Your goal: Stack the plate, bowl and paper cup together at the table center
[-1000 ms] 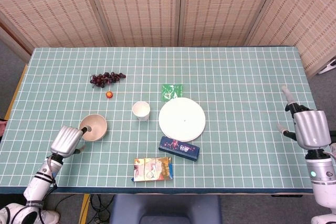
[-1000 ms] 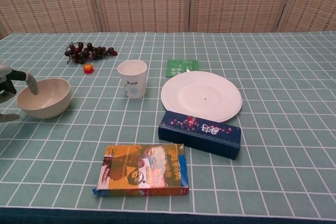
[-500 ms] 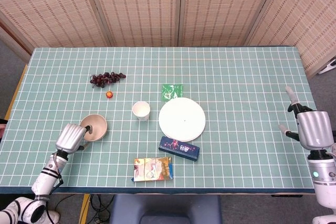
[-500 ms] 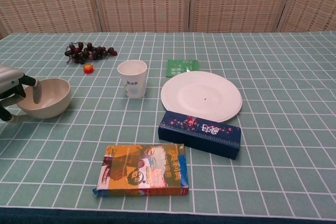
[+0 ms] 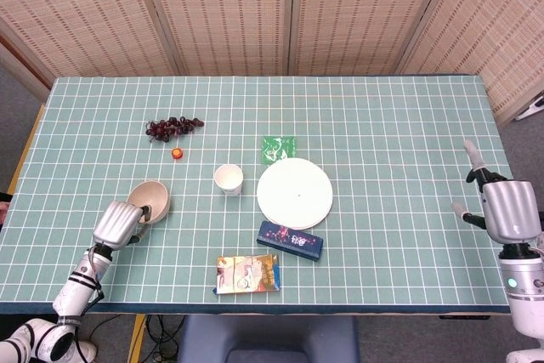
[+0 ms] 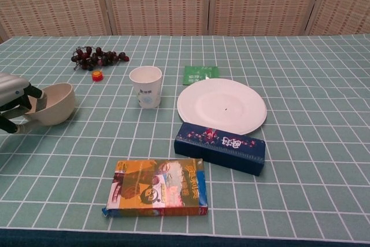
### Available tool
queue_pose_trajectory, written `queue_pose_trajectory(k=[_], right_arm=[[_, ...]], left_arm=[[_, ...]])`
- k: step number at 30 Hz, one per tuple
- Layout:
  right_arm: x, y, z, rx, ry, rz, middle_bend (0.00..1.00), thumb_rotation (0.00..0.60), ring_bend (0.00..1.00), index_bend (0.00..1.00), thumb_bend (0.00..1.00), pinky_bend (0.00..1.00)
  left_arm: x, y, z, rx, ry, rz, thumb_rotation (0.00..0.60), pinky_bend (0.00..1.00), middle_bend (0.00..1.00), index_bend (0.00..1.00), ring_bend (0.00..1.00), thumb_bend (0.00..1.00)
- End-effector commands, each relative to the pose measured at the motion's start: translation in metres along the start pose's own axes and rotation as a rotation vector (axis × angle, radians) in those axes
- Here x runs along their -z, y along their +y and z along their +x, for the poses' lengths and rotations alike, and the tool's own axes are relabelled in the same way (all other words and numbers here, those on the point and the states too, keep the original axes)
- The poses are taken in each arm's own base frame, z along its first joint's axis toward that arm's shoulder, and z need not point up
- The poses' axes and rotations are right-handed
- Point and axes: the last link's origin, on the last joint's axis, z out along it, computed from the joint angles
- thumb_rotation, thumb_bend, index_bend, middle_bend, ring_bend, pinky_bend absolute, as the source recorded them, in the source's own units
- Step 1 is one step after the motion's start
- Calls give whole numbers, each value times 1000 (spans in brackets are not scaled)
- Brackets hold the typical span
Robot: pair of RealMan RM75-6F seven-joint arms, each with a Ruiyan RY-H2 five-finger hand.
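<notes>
1. Left hand (image 5: pixel 116 224) at table's 8 o'clock edge, fingers pinching the near rim of the bowl (image 5: pixel 150 200); one finger hooked inside, rest wrapped outside, per chest view (image 6: pixel 13 105)
2. Bowl's tilted, mouth tipped toward the hand, far side looks lifted off the table (image 5: pixel 399 125), can't tell if the near base touches
3. Right hand (image 5: pixel 507 210) way out at 3 o'clock, over the table's edge, fingers spread, holding nothing
4. Plate (image 5: pixel 294 193) lies flat just right of centre; paper cup (image 5: pixel 228 179) upright at its 9 o'clock, close but not touching
5. Clutter: dark blue box (image 5: pixel 291 241) at plate's 6 o'clock, seems to touch or overlap its edge; colourful packet (image 5: pixel 247 274) beyond it near the front edge; green sachet (image 5: pixel 277 148) at plate's 12; grapes (image 5: pixel 172 127) and small orange cap (image 5: pixel 177 154) at 10 o'clock of the table
6. Handling, my read: bowl looks light and stiff w/ a smooth glazed-type surface, so a rim pinch could slip or swing, best kept level. Plate's thin and flat, hard to get under, leave it as the base. Cup's light, soft-walled, crushes easy, take it by the sides w/ a gentle grip
7. Step in hand, I'd say: bowl pickup, then carry to the plate at its 3 o'clock; cup goes last
</notes>
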Motion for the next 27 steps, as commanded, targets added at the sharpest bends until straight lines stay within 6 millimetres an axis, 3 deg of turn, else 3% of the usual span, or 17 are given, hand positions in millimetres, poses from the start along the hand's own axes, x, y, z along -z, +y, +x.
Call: queue_pose_trajectory(k=[1,15,27], right_arm=[[0,0,0,-3,1,-1,481,600,607,39,0,894],[-4,0,3,-17,13,-9,482,600,607,39,0,894],[-12,1,16,-13,59,-17,482,600,607,39,0,894]], left_arm=[[0,0,0,0,0,-3,600,1000,914,566,905,387],[11,13,25,-12,87,-121,600,1000,915,578,906,391],[8,69,64,2,149,-347,600,1000,915,575,905,390]])
